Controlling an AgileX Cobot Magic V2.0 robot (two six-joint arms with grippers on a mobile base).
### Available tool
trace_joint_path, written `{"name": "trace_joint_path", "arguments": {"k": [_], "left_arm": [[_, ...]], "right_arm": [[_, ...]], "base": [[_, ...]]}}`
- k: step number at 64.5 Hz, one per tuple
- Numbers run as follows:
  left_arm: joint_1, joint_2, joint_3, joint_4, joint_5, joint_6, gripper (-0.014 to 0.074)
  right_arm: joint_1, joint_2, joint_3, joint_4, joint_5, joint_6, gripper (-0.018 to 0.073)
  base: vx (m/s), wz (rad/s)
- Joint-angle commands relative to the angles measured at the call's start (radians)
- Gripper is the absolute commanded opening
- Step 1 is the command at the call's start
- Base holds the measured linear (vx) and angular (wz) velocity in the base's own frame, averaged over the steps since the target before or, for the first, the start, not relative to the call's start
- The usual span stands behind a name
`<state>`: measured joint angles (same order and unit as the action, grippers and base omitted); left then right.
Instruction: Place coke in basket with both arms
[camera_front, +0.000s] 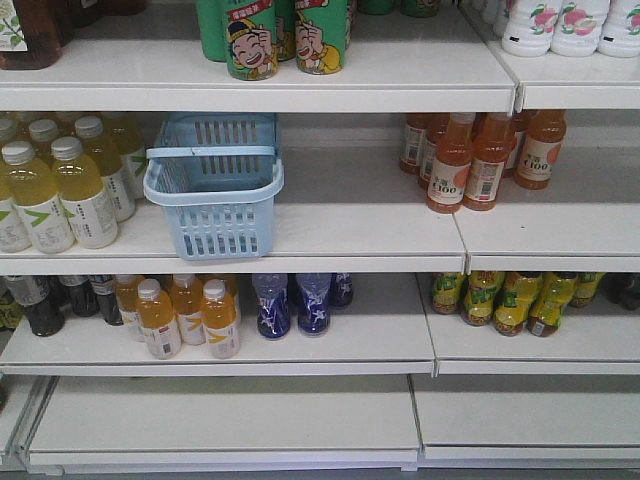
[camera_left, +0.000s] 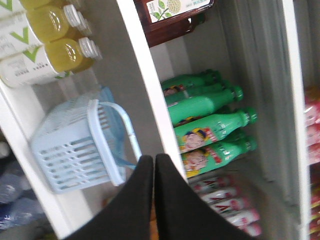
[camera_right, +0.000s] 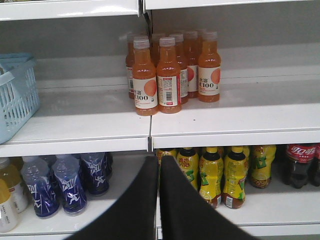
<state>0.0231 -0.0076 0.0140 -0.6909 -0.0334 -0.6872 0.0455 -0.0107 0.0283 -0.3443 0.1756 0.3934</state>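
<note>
The light-blue basket (camera_front: 215, 232) stands on the middle shelf, left of centre, handles up. It also shows in the left wrist view (camera_left: 70, 155) and at the left edge of the right wrist view (camera_right: 15, 95). A dark bottle with a red label in white script, the coke (camera_right: 299, 165), stands at the far right of the shelf below, partly cut off by the frame edge. My left gripper (camera_left: 153, 157) is shut and empty, in front of the shelf beside the basket. My right gripper (camera_right: 159, 159) is shut and empty, before the lower shelf, well left of the coke. Neither arm shows in the front view.
Orange juice bottles (camera_front: 465, 165) stand right of the basket on the middle shelf. Pale yellow bottles (camera_front: 60, 190) stand to its left. Green bottles (camera_front: 285, 40) are on the top shelf. Blue bottles (camera_right: 70, 182) and yellow-labelled bottles (camera_right: 220, 175) fill the lower shelf.
</note>
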Motion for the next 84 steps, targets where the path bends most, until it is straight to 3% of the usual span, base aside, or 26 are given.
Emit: {"name": "trace_joint_path", "arguments": {"k": [1,11,18,34,40,49,53,64,74,78,84], "left_arm": [[-0.007,-0.019,-0.107,-0.044,-0.081,-0.108,-0.0006],[-0.007,-0.017,-0.316,-0.02,-0.13,-0.141,-0.0006],[-0.007,0.005,-0.433,0.095,-0.144,-0.143,-0.0006],[-0.007,0.2,-0.637,0.213,-0.175,-0.144,-0.0008],[-0.007,0.31,-0.711,0.29,-0.193,-0.147,-0.0008],[-0.007,0.458,-0.786,0.425,-0.196,-0.166,-0.0008],[-0.021,0.511,-0.787,0.477,-0.196,-0.213,-0.0008],[-0.127,0.679,-0.787,0.746,-0.251,-0.404,-0.0008],[-0.205,0.845,-0.787,1.086,-0.474,-0.635,-0.0008],[-0.205,0.918,-0.787,1.194,-0.577,-0.666,-0.0008],[-0.205,1.023,-0.787,1.251,-0.637,-0.662,-0.0007]], "right_arm": [[-0.006,-0.018,0.011,-0.01,-0.071,-0.007,-0.0004],[-0.006,-0.018,0.011,-0.01,-0.071,-0.007,-0.0004],[-0.006,-0.018,0.011,-0.01,-0.071,-0.007,-0.0004],[-0.006,-0.018,0.011,-0.01,-0.071,-0.007,-0.0004],[-0.006,-0.018,0.011,-0.01,-0.071,-0.007,-0.0004],[-0.006,-0.018,0.011,-0.01,-0.071,-0.007,-0.0004],[-0.006,-0.018,0.011,-0.01,-0.071,-0.007,-0.0004],[-0.006,-0.018,0.011,-0.01,-0.071,-0.007,-0.0004],[-0.006,-0.018,0.011,-0.01,-0.071,-0.007,-0.0004],[-0.006,-0.018,0.011,-0.01,-0.071,-0.007,-0.0004],[-0.006,-0.018,0.011,-0.01,-0.071,-0.007,-0.0004]], "base": [[0.0,0.0],[0.0,0.0],[0.0,0.0],[0.0,0.0],[0.0,0.0],[0.0,0.0],[0.0,0.0],[0.0,0.0],[0.0,0.0],[0.0,0.0],[0.0,0.0]]}}
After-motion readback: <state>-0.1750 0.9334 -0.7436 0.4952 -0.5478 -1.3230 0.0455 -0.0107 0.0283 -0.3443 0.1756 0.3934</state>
